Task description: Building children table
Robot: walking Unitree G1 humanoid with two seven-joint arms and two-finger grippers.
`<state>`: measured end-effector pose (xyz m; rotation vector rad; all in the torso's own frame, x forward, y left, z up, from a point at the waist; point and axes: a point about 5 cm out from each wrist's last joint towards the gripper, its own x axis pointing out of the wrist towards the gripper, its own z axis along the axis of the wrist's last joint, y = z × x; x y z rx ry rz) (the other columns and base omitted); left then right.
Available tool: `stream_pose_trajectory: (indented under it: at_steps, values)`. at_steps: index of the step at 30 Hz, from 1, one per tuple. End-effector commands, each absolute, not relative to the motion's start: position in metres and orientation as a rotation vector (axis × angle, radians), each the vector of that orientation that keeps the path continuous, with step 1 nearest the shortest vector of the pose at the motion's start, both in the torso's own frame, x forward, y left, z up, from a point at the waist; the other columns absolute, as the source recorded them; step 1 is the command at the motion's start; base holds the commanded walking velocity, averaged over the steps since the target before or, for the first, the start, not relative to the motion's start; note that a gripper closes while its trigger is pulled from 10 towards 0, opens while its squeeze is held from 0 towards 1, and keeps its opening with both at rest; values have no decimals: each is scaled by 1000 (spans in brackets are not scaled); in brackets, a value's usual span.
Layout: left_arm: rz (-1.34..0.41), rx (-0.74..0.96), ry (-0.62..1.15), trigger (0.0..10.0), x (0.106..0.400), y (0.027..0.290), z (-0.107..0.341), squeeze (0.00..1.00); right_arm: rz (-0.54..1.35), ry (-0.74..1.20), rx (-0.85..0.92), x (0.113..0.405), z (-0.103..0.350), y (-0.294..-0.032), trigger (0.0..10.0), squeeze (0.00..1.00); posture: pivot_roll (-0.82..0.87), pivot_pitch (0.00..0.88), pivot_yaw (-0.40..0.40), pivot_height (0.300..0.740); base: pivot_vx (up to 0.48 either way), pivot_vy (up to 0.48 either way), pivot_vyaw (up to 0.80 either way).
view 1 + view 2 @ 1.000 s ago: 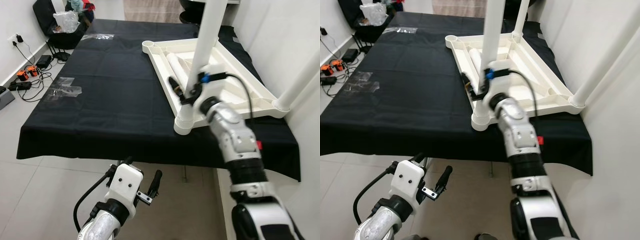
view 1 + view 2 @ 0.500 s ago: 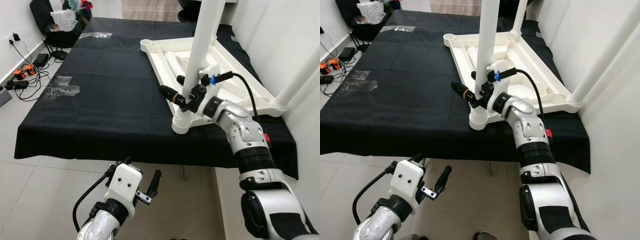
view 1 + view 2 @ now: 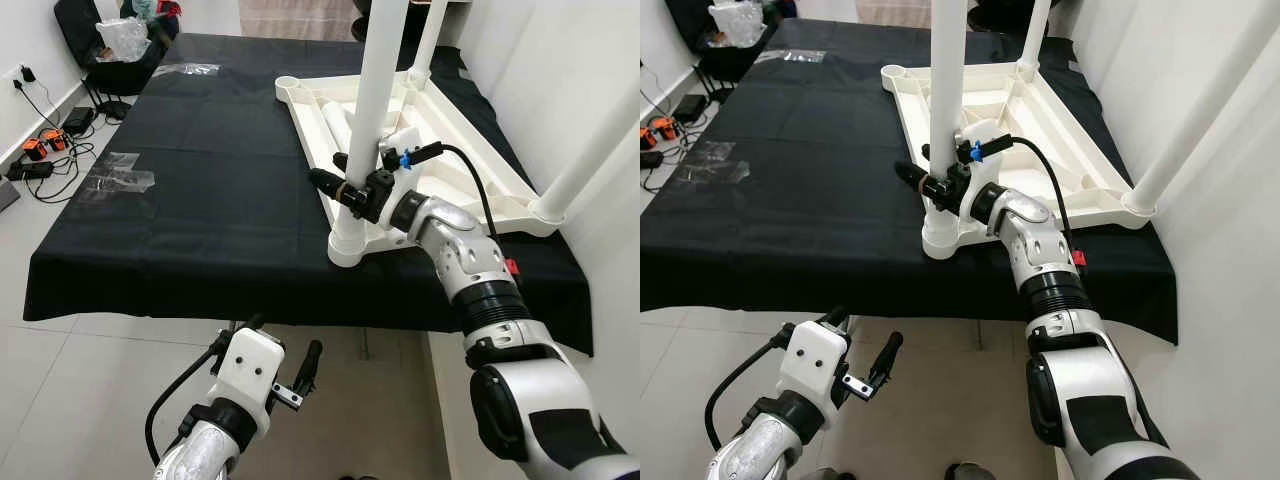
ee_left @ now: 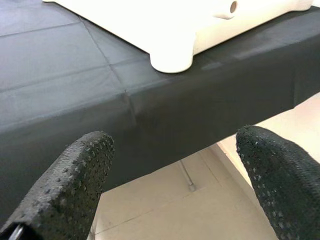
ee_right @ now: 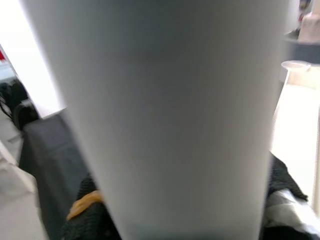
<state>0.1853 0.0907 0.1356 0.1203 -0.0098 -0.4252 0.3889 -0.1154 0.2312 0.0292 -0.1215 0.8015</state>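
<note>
A white children's table (image 3: 470, 165) lies upside down on a table under a black cloth (image 3: 200, 190). Three white legs stand up from its corners. My right gripper (image 3: 340, 180) is shut on the near-left leg (image 3: 372, 90), just above its socket (image 3: 347, 245), with one black finger on each side. In the right wrist view the leg (image 5: 170, 110) is pressed close between the fingers (image 5: 87, 212). The far-left corner socket (image 3: 290, 88) holds no leg. My left gripper (image 4: 175, 150) is open in front of the table's front edge, a little above the table top's height.
Clear plastic wrappers (image 3: 120, 175) lie on the cloth at the left and at the far left (image 3: 190, 70). Cables and chargers (image 3: 40, 155) lie on the floor to the left. A black chair with a bag (image 3: 120, 50) stands far left. A white wall (image 3: 570, 60) is close on the right.
My right forearm has dropped and swung outward, so the gripper now reaches level across the near-left leg. The view has shifted slightly. The left arm has not moved.
</note>
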Motion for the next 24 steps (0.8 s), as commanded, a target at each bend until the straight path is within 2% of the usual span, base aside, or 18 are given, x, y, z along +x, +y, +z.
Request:
stream_pose_trajectory:
  at_steps: [1, 5, 7, 8, 10, 15, 19, 24]
  values:
    - [-426, 120, -2, 10000, 183, 90, 134, 0, 820, -119, 36, 388, 228, -110, 0, 0, 83, 144, -88, 740, 0, 0, 0]
    - [-426, 121, -1, 10000, 183, 90, 134, 0, 742, -114, 25, 389, 224, -115, 0, 0, 81, 137, -85, 740, 0, 0, 0]
    - [-425, 119, 1, 10000, 182, 90, 133, 0, 465, -75, -16, 391, 211, -127, 0, 0, 81, 133, -83, 740, 0, 0, 0]
    - [-425, 119, 1, 10000, 182, 90, 133, 0, 465, -75, -16, 391, 211, -127, 0, 0, 81, 133, -83, 740, 0, 0, 0]
    - [-422, 119, 3, 10000, 182, 91, 133, 0, 190, -49, -56, 388, 199, -141, 0, 0, 81, 132, -84, 740, 0, 0, 0]
    - [-424, 120, 3, 10000, 182, 91, 132, 0, -101, -26, -41, 368, 194, -146, 0, 0, 79, 127, -84, 740, 0, 0, 0]
    - [-427, 121, 4, 10000, 182, 90, 132, 0, -213, -30, 9, 355, 201, -136, 0, 0, 81, 122, -83, 740, 0, 0, 0]
    - [-430, 121, 5, 10000, 182, 90, 132, 0, -246, -26, 66, 348, 210, -121, 0, 0, 80, 121, -84, 740, 0, 0, 0]
